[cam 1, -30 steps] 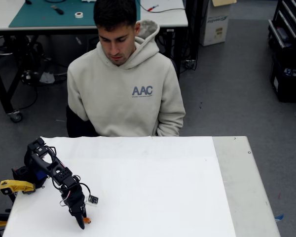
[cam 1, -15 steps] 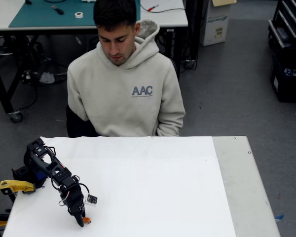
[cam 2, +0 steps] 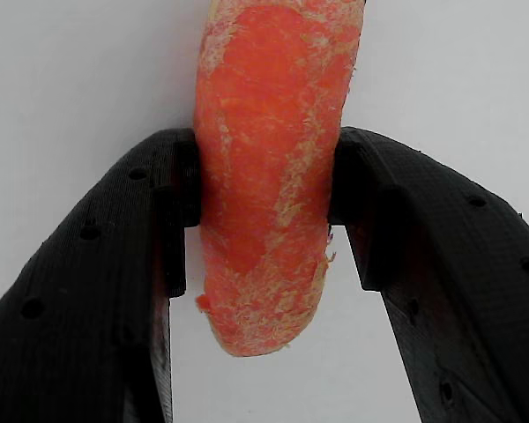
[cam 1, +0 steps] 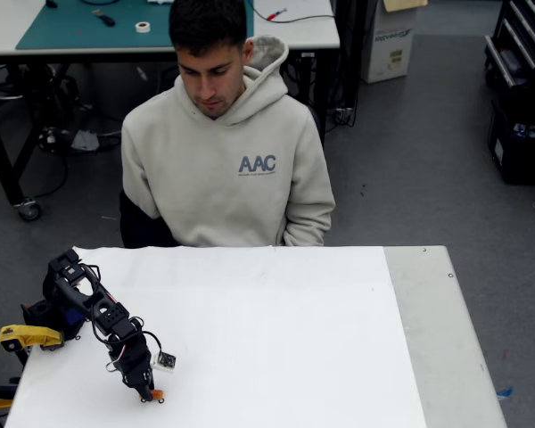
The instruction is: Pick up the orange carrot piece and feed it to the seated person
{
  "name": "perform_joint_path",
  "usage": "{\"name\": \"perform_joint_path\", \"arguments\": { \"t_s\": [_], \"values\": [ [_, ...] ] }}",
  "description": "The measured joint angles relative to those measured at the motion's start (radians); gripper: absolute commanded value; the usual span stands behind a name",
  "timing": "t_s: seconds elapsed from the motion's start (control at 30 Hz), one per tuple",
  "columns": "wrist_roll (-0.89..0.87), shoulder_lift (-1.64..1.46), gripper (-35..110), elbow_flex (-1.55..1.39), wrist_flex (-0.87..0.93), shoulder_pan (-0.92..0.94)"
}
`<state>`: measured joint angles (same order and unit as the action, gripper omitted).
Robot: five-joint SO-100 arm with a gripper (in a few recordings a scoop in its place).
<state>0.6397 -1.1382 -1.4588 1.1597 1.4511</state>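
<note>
1. Wrist view: the gripper (cam 2: 264, 198) is clamping the orange carrot piece (cam 2: 269, 167), both fingertips pressing its sides.
2. Fixed view: the carrot is sitting low at the white table (cam 1: 276, 339), near the left front corner.
3. Advice: keep the squeeze steady, lift straight, then swing slowly toward the seated person (cam 1: 227, 169).

orange carrot piece (cam 2: 266, 176) — black gripper (cam 2: 266, 189), white table (cam 1: 276, 348)
</note>
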Motion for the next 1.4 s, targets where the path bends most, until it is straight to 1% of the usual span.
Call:
{"name": "perform_joint_path", "arguments": {
  "t_s": [0.2, 0.63, 0.73, 0.9, 1.4],
  "values": [
    [-0.011, 0.000, -3, 0.008, 0.002, -0.005],
    [-0.011, -0.006, -3, 0.008, 0.026, -0.146],
    [-0.034, -0.035, -3, 0.006, 0.029, -0.193],
    [-0.192, -0.101, -3, -0.020, 0.038, -0.327],
    [-0.706, -0.107, -3, -0.021, 0.043, -0.888]
  ]
}}
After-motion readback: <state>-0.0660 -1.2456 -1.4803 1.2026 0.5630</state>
